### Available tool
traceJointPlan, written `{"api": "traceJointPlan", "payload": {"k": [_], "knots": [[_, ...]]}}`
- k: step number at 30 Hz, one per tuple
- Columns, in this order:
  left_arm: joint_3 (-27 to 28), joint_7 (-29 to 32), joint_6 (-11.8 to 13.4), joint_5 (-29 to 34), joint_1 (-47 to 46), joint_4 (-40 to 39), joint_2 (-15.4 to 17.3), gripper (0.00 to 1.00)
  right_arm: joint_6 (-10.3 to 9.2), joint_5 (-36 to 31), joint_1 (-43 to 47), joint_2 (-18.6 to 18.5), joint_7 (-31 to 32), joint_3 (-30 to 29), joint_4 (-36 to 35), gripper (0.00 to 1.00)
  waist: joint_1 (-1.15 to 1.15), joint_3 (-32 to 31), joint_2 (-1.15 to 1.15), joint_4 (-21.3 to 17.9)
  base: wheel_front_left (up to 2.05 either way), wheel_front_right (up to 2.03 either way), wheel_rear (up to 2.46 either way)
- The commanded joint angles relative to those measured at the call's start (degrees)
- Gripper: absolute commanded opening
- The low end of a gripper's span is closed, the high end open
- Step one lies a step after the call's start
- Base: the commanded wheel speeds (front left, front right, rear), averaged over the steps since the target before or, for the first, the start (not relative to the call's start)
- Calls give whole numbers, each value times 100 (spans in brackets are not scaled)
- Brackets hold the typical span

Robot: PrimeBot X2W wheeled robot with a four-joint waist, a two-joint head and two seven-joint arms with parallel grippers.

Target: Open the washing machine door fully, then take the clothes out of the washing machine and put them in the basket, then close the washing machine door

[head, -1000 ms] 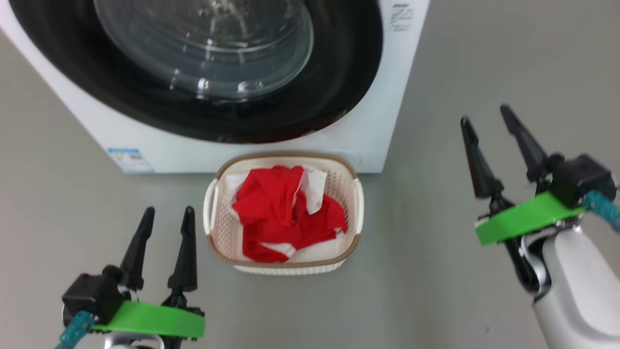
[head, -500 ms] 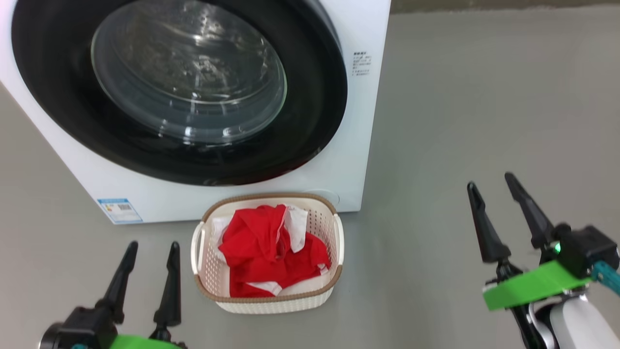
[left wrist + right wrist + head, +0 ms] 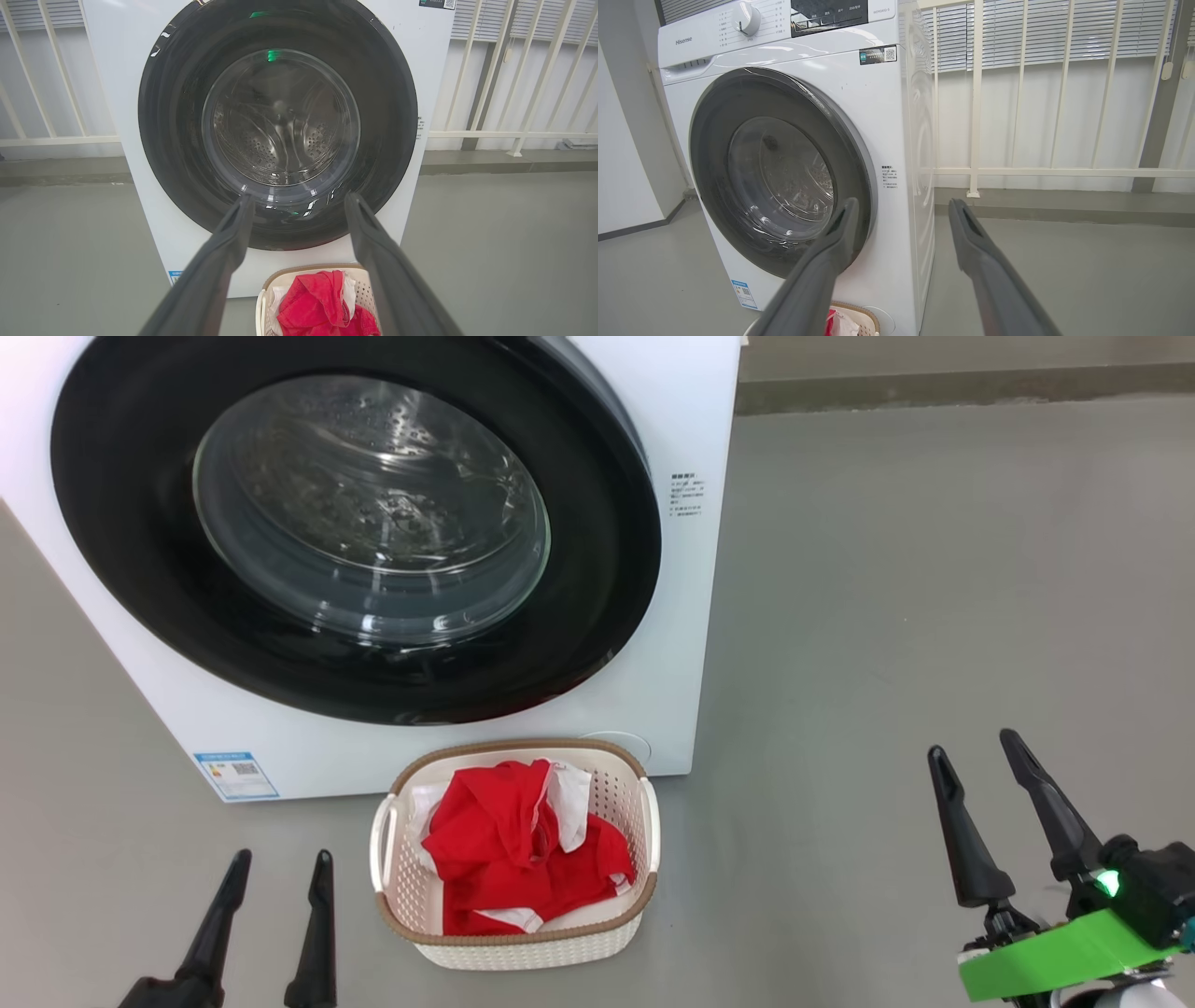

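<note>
Door: the washing machine door (image 3: 355,532) lay shut against the front of the washing machine (image 3: 691,420).
Clothes: the red clothes (image 3: 509,845) sat heaped in the basket (image 3: 518,938), which stood on the floor (image 3: 887,616) right at the machine's foot, below the door.
Left tool: the left tool (image 3: 283,855) was spread and empty, just beside the basket's left side, and was the nearer arm.
Right tool: the right tool (image 3: 973,745) was spread and empty, well apart on the basket's right.
Deciding relation: the door stood ahead of and above both tools, and no step seemed left to do.
Views: the left wrist view looked squarely through the door at the drum (image 3: 261,149), with no red inside. The right wrist view, from the side, showed the rim seated on the front.
</note>
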Motion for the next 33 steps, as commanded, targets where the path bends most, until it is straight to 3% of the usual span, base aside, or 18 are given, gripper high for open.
{"api": "traceJointPlan", "payload": {"k": [1,17,18,26,30,33], "knots": [[210,-50,-9,-9,-70,-197,44,100,-6,37,-21,-106,-14,66,-180,100,0,-30,0,-3,0,0,0],[231,-50,-10,220,77,-239,0,100,-6,38,92,-158,-14,143,-148,100,0,-158,0,8,0,0,0],[39,0,-7,169,173,-71,-25,0,0,7,187,-34,0,29,-12,0,0,-159,0,7,0,0,0],[17,99,-7,5,201,299,-101,0,1,144,293,121,41,92,324,0,1,-155,0,8,0,0,0],[31,174,-10,-273,169,313,-99,0,1,382,268,129,103,70,344,0,13,-157,0,8,0,0,0],[29,216,-12,-481,155,318,-96,0,1,558,248,136,150,54,364,0,5,-148,0,8,0,0,0]]}}
